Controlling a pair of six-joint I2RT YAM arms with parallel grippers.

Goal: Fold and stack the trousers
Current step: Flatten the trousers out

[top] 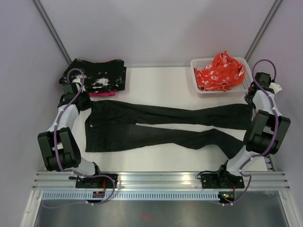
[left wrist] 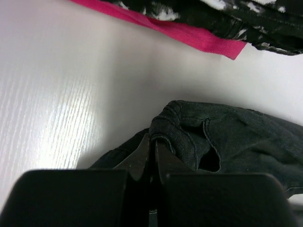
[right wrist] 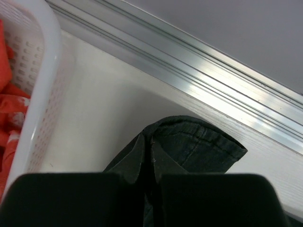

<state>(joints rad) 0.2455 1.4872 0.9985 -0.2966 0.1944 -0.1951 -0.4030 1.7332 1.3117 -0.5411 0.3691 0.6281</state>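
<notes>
The black trousers (top: pixel 161 125) lie spread flat across the table, waist at the left, legs running right. My left gripper (top: pixel 84 103) is shut on the upper corner of the waistband (left wrist: pixel 163 130), the cloth bunched between its fingers. At the far end of the upper leg my right gripper (top: pixel 252 105) is shut on the hem (right wrist: pixel 199 142), which folds over the fingertips. The lower leg ends near the right arm's base.
A folded black cloth speckled with white (top: pixel 99 75) lies on a pink piece (left wrist: pixel 189 33) at the back left. A white basket (top: pixel 202 88) holding orange-red cloth (top: pixel 220 71) stands at the back right, its wall (right wrist: pixel 40 85) close to my right gripper. An aluminium rail (right wrist: pixel 189 80) borders the table.
</notes>
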